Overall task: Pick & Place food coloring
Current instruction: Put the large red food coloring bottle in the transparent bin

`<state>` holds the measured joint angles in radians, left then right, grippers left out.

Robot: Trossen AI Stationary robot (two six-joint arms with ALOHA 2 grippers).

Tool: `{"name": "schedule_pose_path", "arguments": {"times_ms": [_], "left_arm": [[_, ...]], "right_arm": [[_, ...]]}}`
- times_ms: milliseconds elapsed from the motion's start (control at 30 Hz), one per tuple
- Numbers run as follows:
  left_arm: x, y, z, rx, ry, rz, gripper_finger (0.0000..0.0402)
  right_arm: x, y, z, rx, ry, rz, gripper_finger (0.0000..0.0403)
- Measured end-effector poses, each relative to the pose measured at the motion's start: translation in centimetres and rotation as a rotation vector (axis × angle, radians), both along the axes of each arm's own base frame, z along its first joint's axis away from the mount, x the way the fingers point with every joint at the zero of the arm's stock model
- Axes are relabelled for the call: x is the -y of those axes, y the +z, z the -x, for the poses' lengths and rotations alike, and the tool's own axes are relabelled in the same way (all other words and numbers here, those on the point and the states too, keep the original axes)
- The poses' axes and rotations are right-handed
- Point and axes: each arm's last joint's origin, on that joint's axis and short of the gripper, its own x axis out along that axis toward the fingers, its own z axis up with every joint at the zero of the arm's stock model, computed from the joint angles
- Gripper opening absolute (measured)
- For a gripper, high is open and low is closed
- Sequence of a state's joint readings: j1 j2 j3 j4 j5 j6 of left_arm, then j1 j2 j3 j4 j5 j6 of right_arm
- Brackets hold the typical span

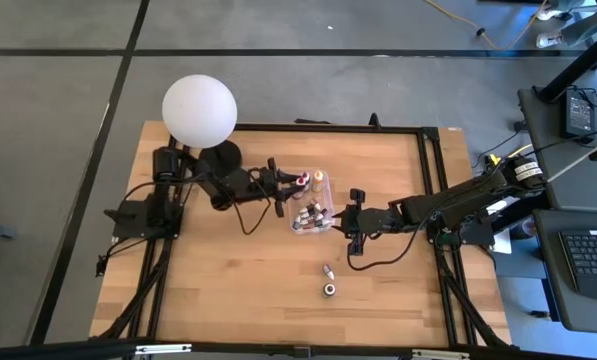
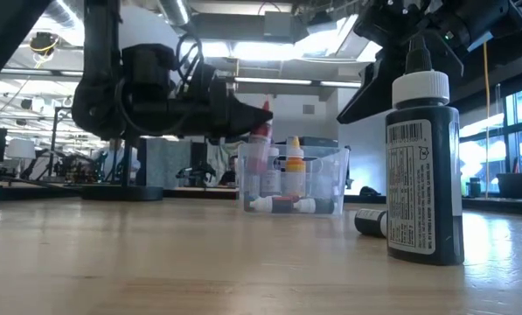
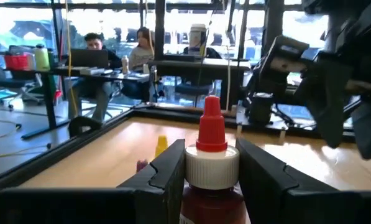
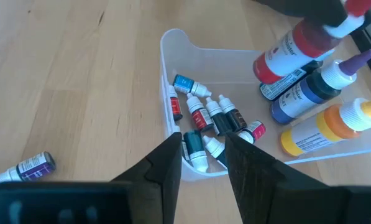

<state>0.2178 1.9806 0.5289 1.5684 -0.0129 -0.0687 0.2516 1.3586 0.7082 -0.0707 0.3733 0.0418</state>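
Left wrist view: left tool (image 3: pixel 211 180) is clamped on a red bottle (image 3: pixel 211 163) right at its white collar, red tip up, long axis upright. In the high view that bottle hangs over the far side of the clear box (image 1: pixel 300 203), with tall bottles standing in the box right beside it.

Risks, judged: the grip sits high on the cap, so the bottle could swing or slip on release. Lowered off line, it could knock the yellow bottle (image 4: pixel 334 126) or purple-capped bottle (image 4: pixel 322 87) next to it, or catch the box wall.

Right tool (image 4: pixel 202 163) hovers at the near wall of the clear box, fingers a little apart, nothing between them. It is close to the left tool's work area, so the arms could clash.

Small bottles (image 4: pixel 207 121) lie flat in the box, axes mixed. 2 bottles sit outside the box on the surface (image 1: pixel 228 290): 1 purple-label bottle (image 4: pixel 28 168) lying on its side, 1 dark bottle (image 2: pixel 423 166) standing, tip up.
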Motion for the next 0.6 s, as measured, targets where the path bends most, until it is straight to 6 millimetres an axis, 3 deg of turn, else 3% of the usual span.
{"name": "schedule_pose_path", "arguments": {"times_ms": [600], "left_arm": [[0.2, -1.2, -0.1, -0.052, 0.067, 0.015, 0.0131]], "right_arm": [[0.0, 0.0, 0.0, -0.002, 0.0, 0.001, 0.0126]]}}
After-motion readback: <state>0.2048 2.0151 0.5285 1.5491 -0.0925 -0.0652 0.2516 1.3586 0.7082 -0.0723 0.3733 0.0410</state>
